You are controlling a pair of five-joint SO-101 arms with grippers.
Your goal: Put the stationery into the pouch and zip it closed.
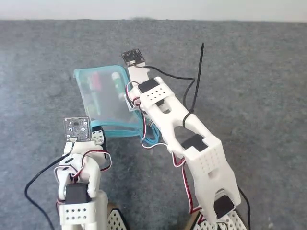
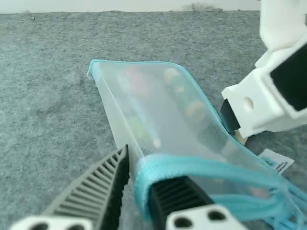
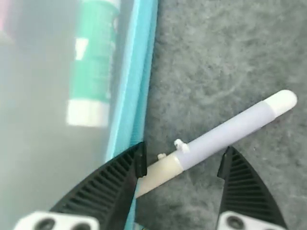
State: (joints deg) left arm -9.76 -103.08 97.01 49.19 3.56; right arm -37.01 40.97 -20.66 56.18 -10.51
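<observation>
Pouch pinched at one corner, pen lying loose beside it on grey carpet.

The clear pouch (image 1: pixel 103 98) lies on the carpet (image 1: pixel 249 96) between the two arms, with a green glue stick (image 3: pixel 93 62) visible inside through the plastic. The left gripper (image 2: pixel 144 168) is at the pouch's near corner, its fingers closed to a narrow gap with the teal border (image 3: pixel 139 72) between them. It appears to be clamped on that edge, though the contact itself is blurred. The right gripper (image 3: pixel 184 151) sits low at the pouch's other long side with its fingers partly open. A white and lilac pen (image 3: pixel 230 127) lies slantwise on the carpet between them, just beside the border and outside the pouch. Carpet runs on past the pouch's far edge to a pale wall (image 1: pixel 153 9). A black cable (image 1: pixel 196 76) loops up from the right arm.
</observation>
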